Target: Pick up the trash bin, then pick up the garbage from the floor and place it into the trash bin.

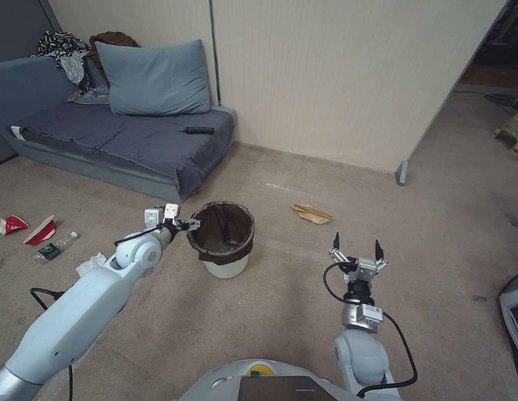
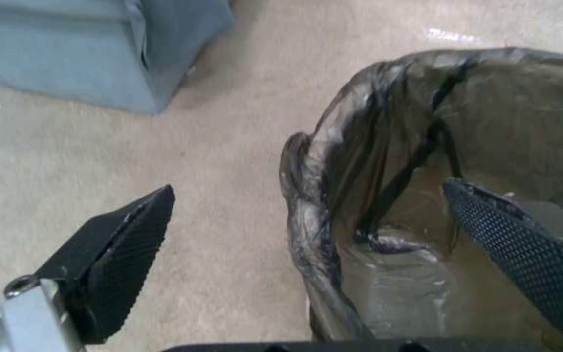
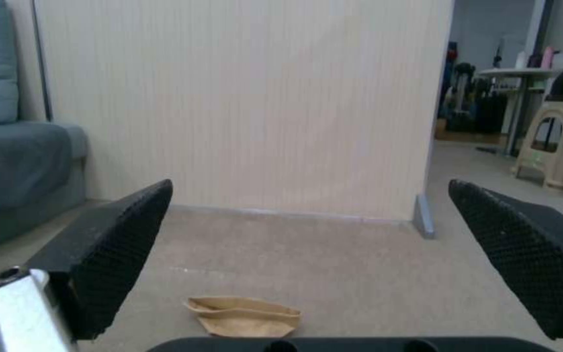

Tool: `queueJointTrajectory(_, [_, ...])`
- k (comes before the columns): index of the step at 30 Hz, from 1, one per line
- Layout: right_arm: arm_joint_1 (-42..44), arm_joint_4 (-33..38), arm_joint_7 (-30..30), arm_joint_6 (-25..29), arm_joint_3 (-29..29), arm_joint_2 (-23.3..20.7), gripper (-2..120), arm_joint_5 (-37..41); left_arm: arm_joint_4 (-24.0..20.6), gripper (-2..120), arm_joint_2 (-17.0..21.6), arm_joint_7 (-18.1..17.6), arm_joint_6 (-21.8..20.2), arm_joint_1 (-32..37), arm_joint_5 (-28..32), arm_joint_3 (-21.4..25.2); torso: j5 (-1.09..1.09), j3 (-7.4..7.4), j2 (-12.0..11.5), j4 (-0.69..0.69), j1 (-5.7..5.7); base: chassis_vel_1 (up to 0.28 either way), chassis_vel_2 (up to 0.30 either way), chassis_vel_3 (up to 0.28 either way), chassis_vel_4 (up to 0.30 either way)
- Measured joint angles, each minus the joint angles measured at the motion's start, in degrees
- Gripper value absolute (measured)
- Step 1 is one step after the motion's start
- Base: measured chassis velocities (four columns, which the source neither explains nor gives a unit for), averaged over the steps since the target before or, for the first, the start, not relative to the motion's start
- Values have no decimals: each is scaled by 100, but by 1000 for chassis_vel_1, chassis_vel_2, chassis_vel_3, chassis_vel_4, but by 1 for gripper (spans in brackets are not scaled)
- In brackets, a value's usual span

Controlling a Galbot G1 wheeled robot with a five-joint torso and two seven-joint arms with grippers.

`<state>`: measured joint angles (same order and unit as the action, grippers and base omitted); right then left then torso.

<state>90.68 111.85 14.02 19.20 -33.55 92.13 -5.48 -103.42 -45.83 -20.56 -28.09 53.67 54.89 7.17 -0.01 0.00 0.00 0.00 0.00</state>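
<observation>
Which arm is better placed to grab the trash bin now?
Left. The left gripper is open at the trash bin, jaws straddling its bag-lined rim, one inside, one outside. The right gripper is open too, but held off to the side, facing the tan folded paper.

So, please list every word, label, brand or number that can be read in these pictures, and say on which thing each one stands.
No text can be read.
Bottle: green label, print too small to read.
Red-and-white cups: no print can be made out.
Right arm's wrist: small sticker, too small to read.
Bin, tan paper, sofa: no lettering visible.
</observation>
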Motion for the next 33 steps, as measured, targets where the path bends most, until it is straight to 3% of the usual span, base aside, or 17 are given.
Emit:
queueJointTrajectory(5, [-2, -3, 0, 0, 5, 0, 100, -7, 23, 100, -1, -18, -90, -47, 77, -26, 1, 0, 0, 0, 0, 0, 0, 0, 0])
queueJointTrajectory(10, [2, -10, 1, 4, 32, 6, 100, -34, 327, 100, -47, -151, -401, -378, 506, -222, 1, 0, 0, 0, 0, 0, 0, 0, 0])
queueJointTrajectory(18, [20, -44, 2, 19, 63, 6, 100, -57, 613, 100, -99, -174, -558, -684, 872, -416, 1, 0, 0, -1, 0, 0, 0, 0, 0])
queueJointTrajectory(33, [-11, -99, 37, 53, 97, 2, 100, -74, 1191, 100, -505, -517, -785, -1286, 1658, -781, 1, 0, 0, 0, 0, 0, 0, 0, 0])
